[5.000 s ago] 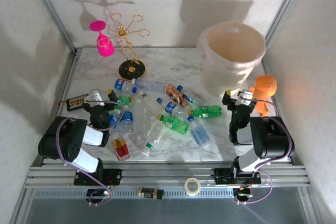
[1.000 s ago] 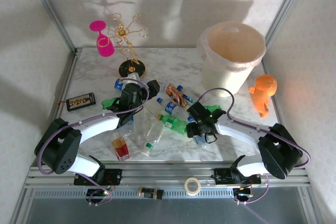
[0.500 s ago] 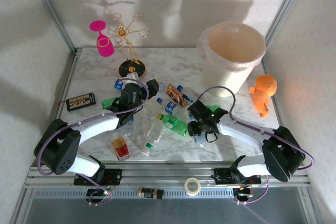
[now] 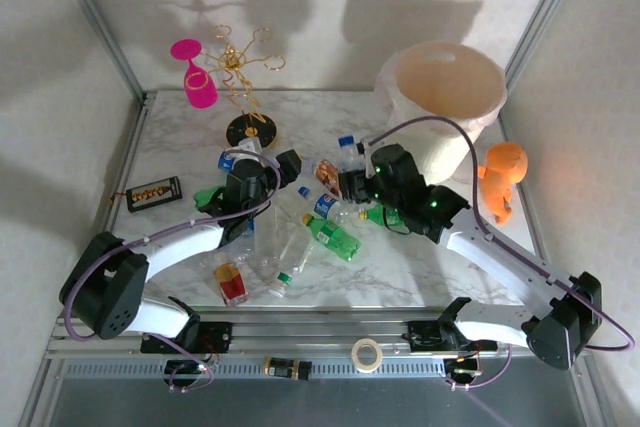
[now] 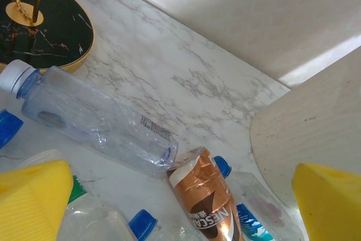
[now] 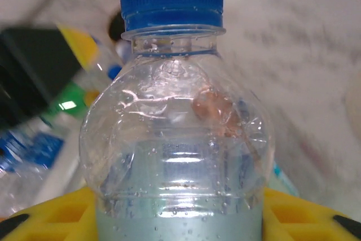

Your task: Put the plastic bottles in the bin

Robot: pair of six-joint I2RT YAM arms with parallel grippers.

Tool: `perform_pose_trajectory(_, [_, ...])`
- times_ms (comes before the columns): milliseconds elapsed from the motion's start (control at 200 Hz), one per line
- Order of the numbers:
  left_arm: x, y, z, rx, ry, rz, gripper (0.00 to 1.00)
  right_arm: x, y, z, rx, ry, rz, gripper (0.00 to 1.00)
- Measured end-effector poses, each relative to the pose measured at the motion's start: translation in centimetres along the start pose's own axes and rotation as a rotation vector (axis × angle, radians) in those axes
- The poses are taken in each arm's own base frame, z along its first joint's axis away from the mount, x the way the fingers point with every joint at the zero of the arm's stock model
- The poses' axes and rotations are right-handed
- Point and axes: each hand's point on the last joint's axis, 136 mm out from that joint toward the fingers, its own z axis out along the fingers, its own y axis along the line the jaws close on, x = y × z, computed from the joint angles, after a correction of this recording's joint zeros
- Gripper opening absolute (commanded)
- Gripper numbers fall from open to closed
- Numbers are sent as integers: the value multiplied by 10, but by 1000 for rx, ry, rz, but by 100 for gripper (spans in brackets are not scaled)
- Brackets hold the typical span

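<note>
Your right gripper (image 4: 356, 175) clamps blue-capped clear bottle (image 6: 177, 139), droplets inside, upright just left of bag-lined bin (image 4: 478, 77). Your left gripper (image 4: 283, 167) spread open, farther left over lying bottles (image 4: 330, 237).

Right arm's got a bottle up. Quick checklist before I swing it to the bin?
1. Grip: the right gripper is shut on the blue-capped bottle, with yellow pads on either side. Ok.
2. Bottle off the pile: in the top view it looks lifted, cap up. Ok.
3. Bottle over the bin: it is left of the rim. Not ok.
4. Bin mouth free: nothing lies across it. Ok.
5. Left gripper out of the way: over the pile, jaws open, empty. Ok.
6. Right arm's cable clear of the rim: cannot tell.
</note>
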Motion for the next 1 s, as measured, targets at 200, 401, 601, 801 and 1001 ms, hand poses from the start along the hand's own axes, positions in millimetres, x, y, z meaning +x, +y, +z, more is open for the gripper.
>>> perform_pose_trajectory(200, [-4,-1,-9,14,-14,-4,99,-108,4,-40,-1,-310,-41,50])
perform_pose_trajectory(401, [-4,1,-15,11,-12,5,99,-196,-43,-93,154,-608,-10,50])
perform_pose_trajectory(601, [-6,3,-24,9,-10,23,100,-240,-100,-115,338,-738,16,51])
perform_pose_trajectory(801, [-11,8,-36,-3,-33,25,99,-261,-157,-95,502,-695,36,51])
perform_pose_trajectory(1001, [-10,17,-42,-29,-38,37,99,-237,-204,-45,583,-518,67,51])
